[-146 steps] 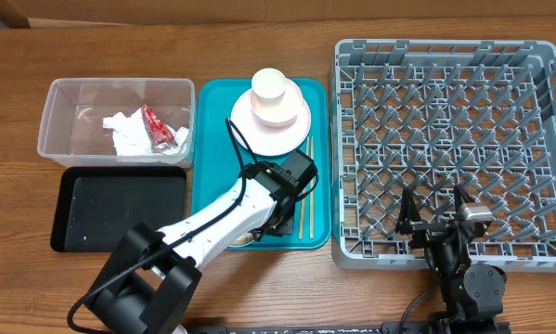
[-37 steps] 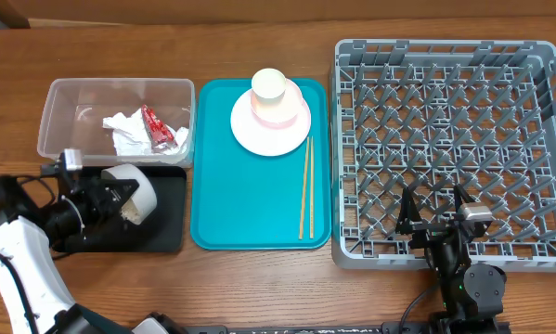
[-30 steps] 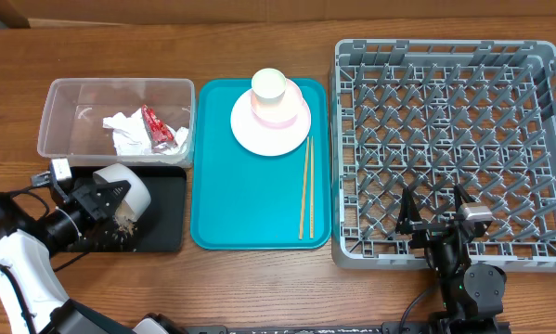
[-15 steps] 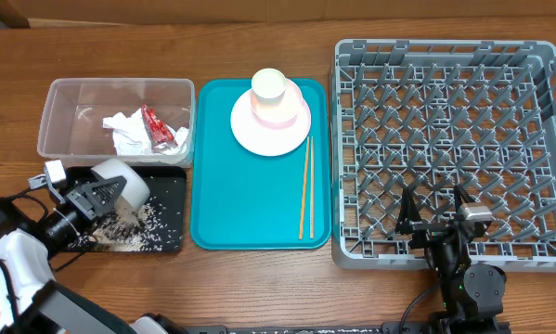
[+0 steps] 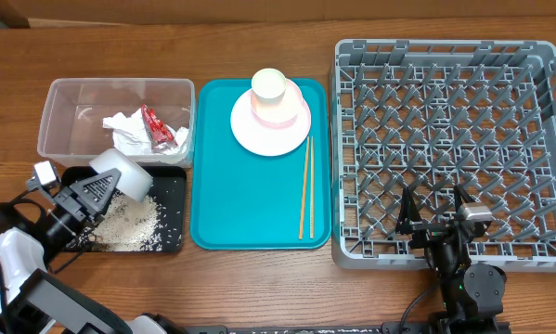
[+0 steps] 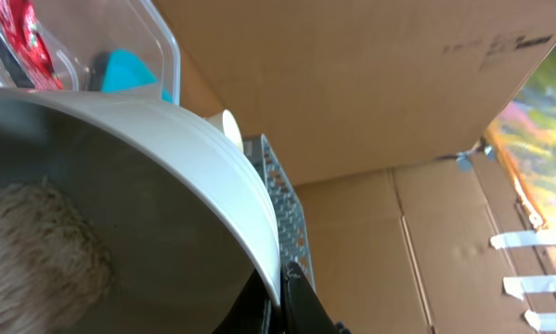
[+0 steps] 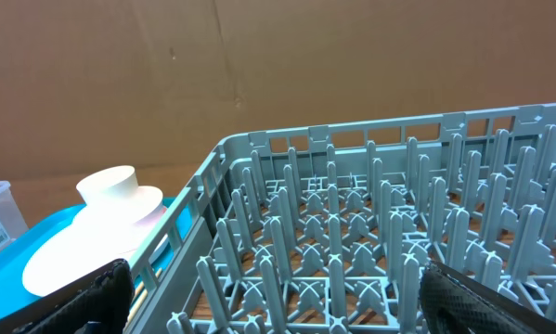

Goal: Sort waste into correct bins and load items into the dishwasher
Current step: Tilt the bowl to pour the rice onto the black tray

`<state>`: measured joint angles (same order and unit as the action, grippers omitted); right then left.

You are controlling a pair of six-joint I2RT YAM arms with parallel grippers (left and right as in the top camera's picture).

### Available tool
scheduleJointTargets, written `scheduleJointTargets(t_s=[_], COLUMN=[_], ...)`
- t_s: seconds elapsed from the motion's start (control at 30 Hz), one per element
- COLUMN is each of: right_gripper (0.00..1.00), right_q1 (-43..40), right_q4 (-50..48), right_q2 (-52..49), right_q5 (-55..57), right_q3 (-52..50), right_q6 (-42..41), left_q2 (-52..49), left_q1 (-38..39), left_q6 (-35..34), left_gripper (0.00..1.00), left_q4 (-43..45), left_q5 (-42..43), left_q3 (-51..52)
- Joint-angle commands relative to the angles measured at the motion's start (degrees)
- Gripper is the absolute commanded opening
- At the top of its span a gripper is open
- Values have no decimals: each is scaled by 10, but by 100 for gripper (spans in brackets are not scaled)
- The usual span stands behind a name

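at the lower left of the overhead view your left gripper (image 5: 94,192) is clamped shut on the rim of the white bowl (image 5: 122,173); at the lower right your right gripper (image 5: 435,212) stands wide open with nothing in it, at the near edge of the dish rack (image 5: 445,44);

the bowl hangs tipped over the black tray (image 5: 173,182), and the rice (image 5: 124,221) lies heaped under it with stray grains spread toward the tray's right side; the tray wall is low, so a shake or a quick swing could throw grains onto the table; the hold is a thin pinch on one edge, so i judge the bowl may twist or slip if you turn the wrist fast; its far side sits just beside the clear tub (image 5: 64,91), and lifting toward the upper left could knock that wall;

a grainy patch shows low in the left wrist view; you can tell from it that rice clings inside;

the bowl's mouth faces down and toward the lower left, its base toward the upper right; being round it has no long axis, only that tilted mouth-to-base line; farther off, the chopsticks (image 5: 305,186) lie lengthwise up and down the frame on the teal tray (image 5: 250,209).
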<state>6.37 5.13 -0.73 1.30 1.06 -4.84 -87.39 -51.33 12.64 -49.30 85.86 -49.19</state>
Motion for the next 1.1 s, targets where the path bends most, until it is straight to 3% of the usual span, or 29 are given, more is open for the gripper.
scheduleJointTargets(t_s=[0.0,0.23,0.87,0.93,1.0,1.07], right_gripper=[100,100,100,100,100,100], right_q1=[-1,-1,-1,-1,-1,-1], right_q4=[-5,-5,-5,-5,-5,-5], right_q2=[6,6,6,6,6,6], right_q5=[-1,-1,-1,-1,-1,-1], right_q3=[-6,-6,-6,-6,-6,-6], right_q6=[2,2,2,2,2,2], left_q2=[-1,-1,-1,-1,0,1], left_q1=[-28,-73,-71,-71,-71,-71], left_q6=[16,16,-7,-40,-85,-60], left_gripper=[4,4,4,4,4,4], left_q4=[-12,-33,-32,-1,-32,-40], left_q5=[36,40,48,48,48,48], left_q3=[3,3,3,3,3,3])
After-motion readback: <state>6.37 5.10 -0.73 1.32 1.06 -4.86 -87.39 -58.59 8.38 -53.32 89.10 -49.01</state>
